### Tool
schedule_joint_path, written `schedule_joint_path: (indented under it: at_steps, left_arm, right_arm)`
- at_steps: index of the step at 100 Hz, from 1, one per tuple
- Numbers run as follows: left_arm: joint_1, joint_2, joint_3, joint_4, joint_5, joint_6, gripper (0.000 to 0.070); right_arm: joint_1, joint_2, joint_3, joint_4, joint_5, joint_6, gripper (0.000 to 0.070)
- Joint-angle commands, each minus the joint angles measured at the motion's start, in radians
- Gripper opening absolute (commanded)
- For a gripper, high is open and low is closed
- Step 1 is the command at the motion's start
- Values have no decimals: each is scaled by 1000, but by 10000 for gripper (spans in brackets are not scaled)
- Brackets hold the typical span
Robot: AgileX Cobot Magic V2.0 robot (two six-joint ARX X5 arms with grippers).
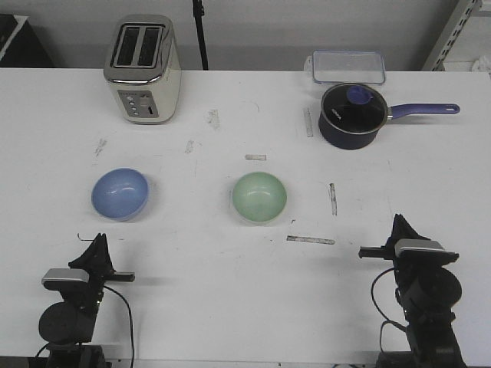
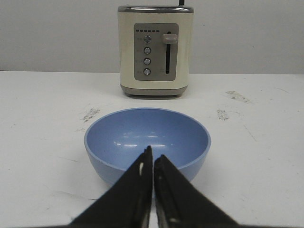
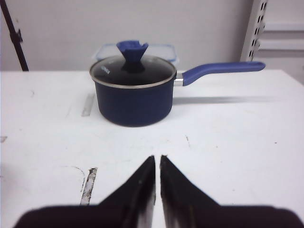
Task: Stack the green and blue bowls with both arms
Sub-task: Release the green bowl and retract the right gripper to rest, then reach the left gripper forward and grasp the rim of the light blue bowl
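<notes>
The light blue bowl [image 1: 120, 193] sits upright and empty on the white table at the left. The pale green bowl [image 1: 259, 197] sits upright and empty near the middle. My left gripper [image 1: 98, 244] is shut and empty, low at the front edge, just short of the blue bowl [image 2: 147, 140], which fills the left wrist view behind the gripper [image 2: 153, 153]. My right gripper [image 1: 399, 227] is shut and empty at the front right, well to the right of the green bowl. The right wrist view shows this gripper [image 3: 157, 159] over bare table, with no bowl in it.
A cream toaster [image 1: 143, 69] stands at the back left. A dark navy saucepan [image 1: 351, 115] with a glass lid and purple handle stands at the back right, with a clear lidded container [image 1: 347, 66] behind it. Tape marks [image 1: 310, 240] lie on the table.
</notes>
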Motion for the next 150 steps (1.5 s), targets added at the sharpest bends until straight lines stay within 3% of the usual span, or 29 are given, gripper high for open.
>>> schedule_joint_path:
  at_steps: [1,42,94,112,143,150]
  left_arm:
    - [-1,-2,-23,13,-2,1,1]
    - [-1,-2,-23,13,-2,1,1]
    - [-1,-2,-23,17,-3,1,1]
    - [-1,-2,-10,58,-2,-123,1]
    - [-1,26,147,-23,-3,-98,1]
    - [-1,60,197,-52,-3,-61,1]
  right_arm:
    - [1,-35,3,4,-2,16,9]
    - [1,-234,3,-31,-3,16,9]
    - [1,-257,4,-1,5,16,9]
    - [1,-257,4,-1,5,16,9]
    - [1,-257,4,-1,4,16,9]
    - [1,-257,4,-1,4,16,9]
